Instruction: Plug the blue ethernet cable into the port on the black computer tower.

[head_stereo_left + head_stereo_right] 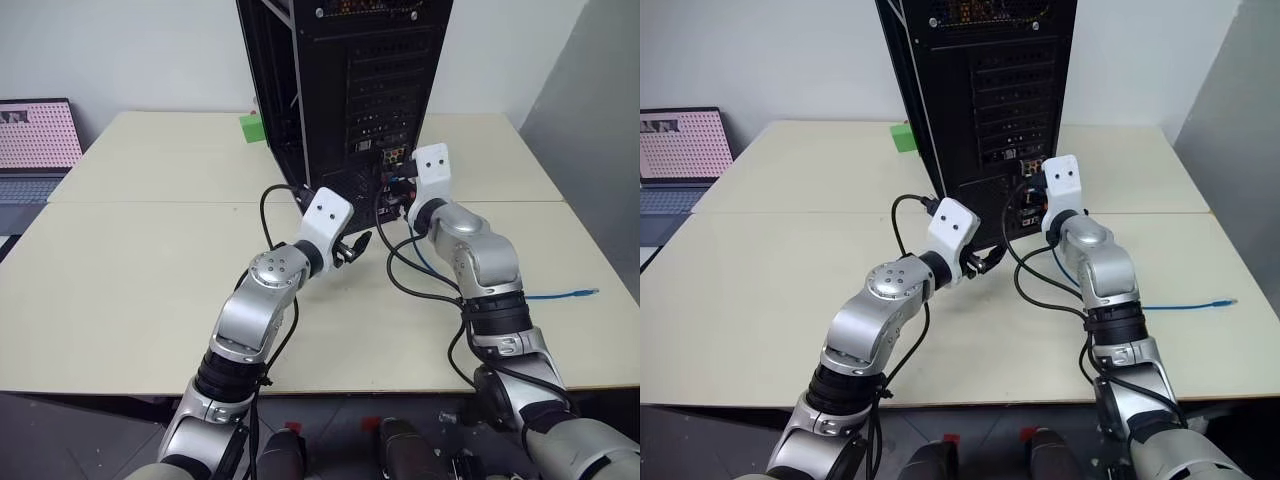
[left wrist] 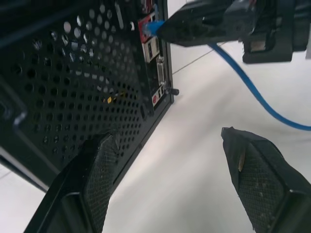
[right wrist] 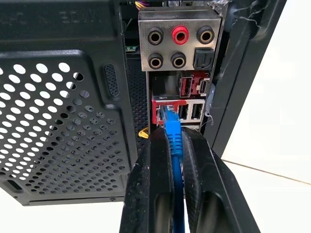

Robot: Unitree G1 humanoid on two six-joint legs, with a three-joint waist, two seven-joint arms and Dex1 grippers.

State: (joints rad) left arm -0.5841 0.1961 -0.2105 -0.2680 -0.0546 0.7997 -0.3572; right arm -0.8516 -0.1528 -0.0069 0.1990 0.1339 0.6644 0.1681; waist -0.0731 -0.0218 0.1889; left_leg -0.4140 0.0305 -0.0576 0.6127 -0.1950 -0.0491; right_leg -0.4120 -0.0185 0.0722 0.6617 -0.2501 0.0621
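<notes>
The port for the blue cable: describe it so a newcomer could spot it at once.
Start at the black computer tower on the table and go to the connector cluster low on its back panel. The port is the squarish, red-framed socket below the round audio jacks; unlike its neighbours, the blue ethernet cable plug, held by the right hand, meets it.

A cream table; a green block, seemingly; a laptop at its left edge.
</notes>
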